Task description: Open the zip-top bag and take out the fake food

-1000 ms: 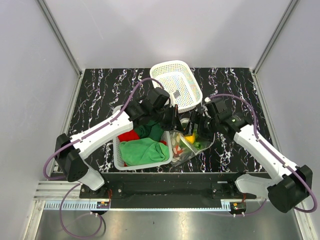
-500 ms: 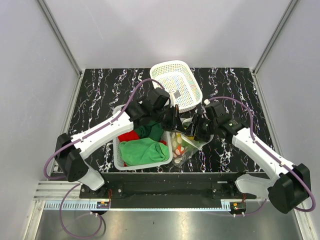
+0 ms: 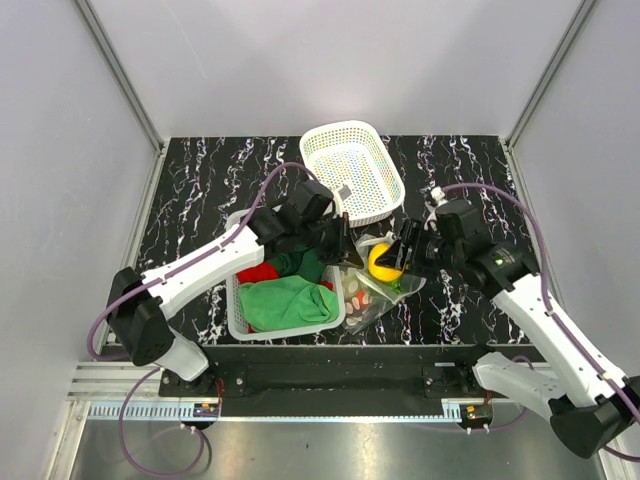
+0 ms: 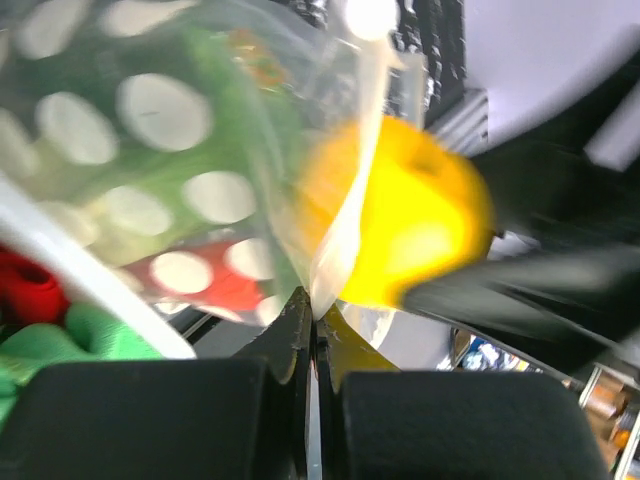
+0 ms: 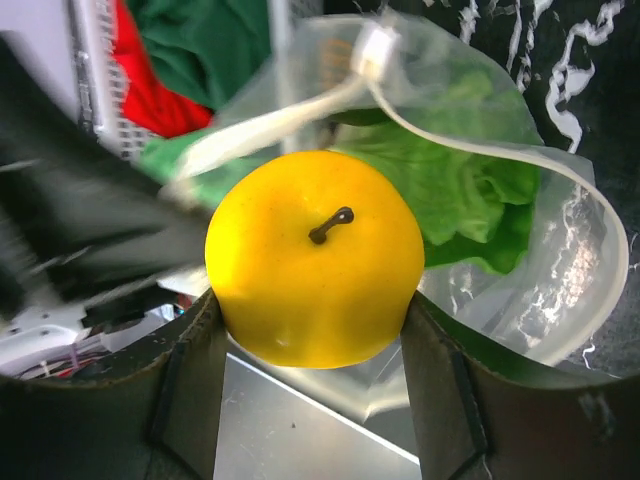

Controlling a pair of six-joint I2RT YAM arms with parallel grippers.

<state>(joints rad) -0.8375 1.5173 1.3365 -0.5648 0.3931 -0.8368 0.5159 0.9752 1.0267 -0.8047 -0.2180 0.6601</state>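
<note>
Our right claw (image 5: 312, 330): jaws half spread, squeezing yellow fruit (image 5: 312, 255) on both flanks, stem facing us. Grip at widest girth, we judge, so smooth glossy plastic cannot roll out. Fruit sits at mouth of zip-top bag (image 5: 560, 270), just beyond claw; fully clear or not, we cannot tell. Bag: thin crinkly clear film, pale zip strip on rim. Ruffled green lettuce (image 5: 470, 190) deeper inside. Our left claw (image 4: 310, 330): jaws pressed together on bag lip, likely anchoring mouth open. Beside it, white perforated basket (image 3: 232, 305), soft cloths (image 3: 285, 300) within.
</note>
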